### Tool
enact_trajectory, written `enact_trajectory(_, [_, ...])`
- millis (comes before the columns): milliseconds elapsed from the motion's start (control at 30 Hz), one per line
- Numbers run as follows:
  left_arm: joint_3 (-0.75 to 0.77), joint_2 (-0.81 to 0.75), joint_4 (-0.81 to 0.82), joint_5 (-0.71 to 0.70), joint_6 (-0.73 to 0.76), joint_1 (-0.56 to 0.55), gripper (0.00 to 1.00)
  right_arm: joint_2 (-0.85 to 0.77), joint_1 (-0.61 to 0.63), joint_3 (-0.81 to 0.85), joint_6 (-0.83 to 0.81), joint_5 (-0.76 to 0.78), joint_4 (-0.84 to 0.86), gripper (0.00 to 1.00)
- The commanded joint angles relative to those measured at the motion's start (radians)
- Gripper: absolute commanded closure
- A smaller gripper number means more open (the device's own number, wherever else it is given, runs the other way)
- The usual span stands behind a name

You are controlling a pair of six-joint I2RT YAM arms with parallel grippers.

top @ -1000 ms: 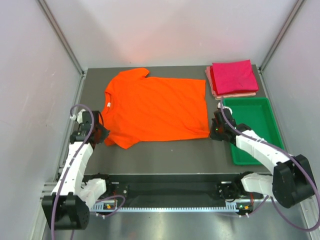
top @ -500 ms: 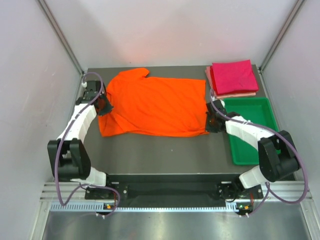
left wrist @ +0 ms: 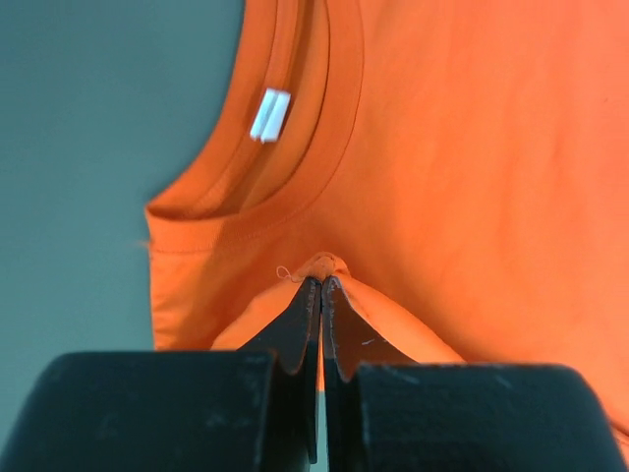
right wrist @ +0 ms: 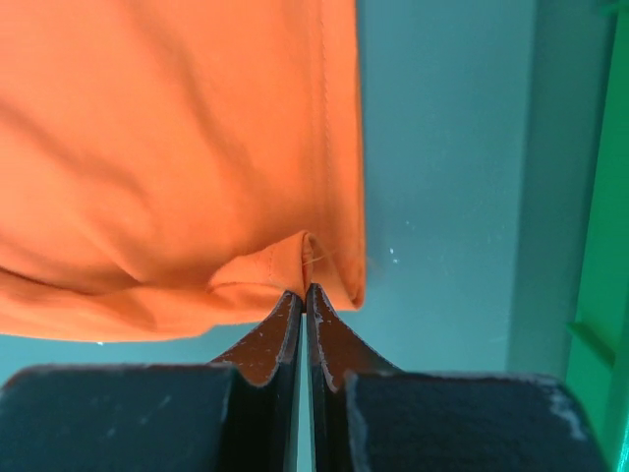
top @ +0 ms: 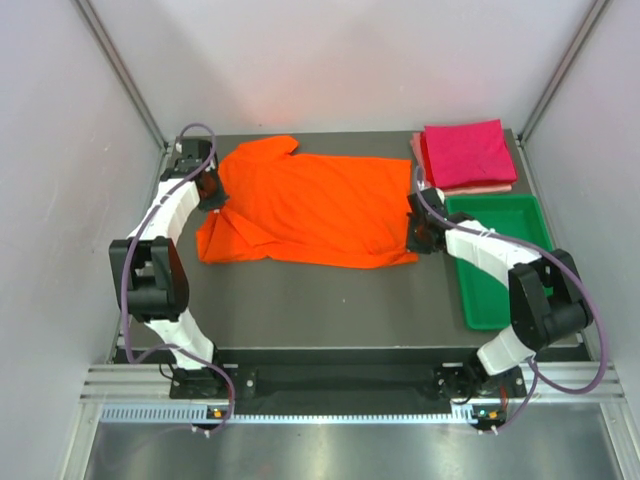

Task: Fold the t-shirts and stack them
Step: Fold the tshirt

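Reaching long with the left arm (top: 170,215) up the side of the tabletop (top: 320,300), bent sharply at the elbow, wrist turned inward. Pinching a small raised fold of the orange t-shirt (top: 310,210) in the left jaws, pressed tight together on the cloth, just short of the collar (left wrist: 339,128). Ahead of those jaws and a touch to their left, a white label (left wrist: 268,114).

Over on the other side, doubling the right arm (top: 480,248) back from a high elbow, forearm low across the green tray (top: 500,212). Clamping the shirt's hem corner in the right jaws, shut on a little puckered tuck, with the tray rim off to their right.

Spread out between the two pairs of jaws, that orange shirt, one sleeve nearer than the left jaws. Beyond the right jaws, a magenta t-shirt (top: 465,152) folded square atop a pale pink t-shirt (top: 470,188).
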Motion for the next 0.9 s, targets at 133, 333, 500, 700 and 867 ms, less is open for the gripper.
enact_trajectory(133, [0.127, 0.067, -0.006, -0.031, 0.057, 0.004, 1.0, 0.044, -0.005, 0.096, 0.0, 0.034, -0.012, 1.0])
enact_trajectory(333, [0.195, 0.135, -0.026, -0.067, 0.077, 0.003, 1.0, 0.07, -0.02, 0.144, 0.006, 0.062, -0.054, 1.0])
enact_trajectory(500, [0.255, 0.167, -0.041, -0.089, 0.089, 0.004, 1.0, 0.085, -0.047, 0.164, 0.01, 0.062, -0.069, 1.0])
enact_trajectory(700, [0.293, 0.235, -0.017, -0.055, 0.12, 0.003, 1.0, 0.134, -0.06, 0.222, -0.004, 0.042, -0.065, 1.0])
enact_trajectory(867, [0.325, 0.276, -0.031, -0.087, 0.136, 0.004, 1.0, 0.174, -0.075, 0.256, -0.01, 0.048, -0.069, 1.0])
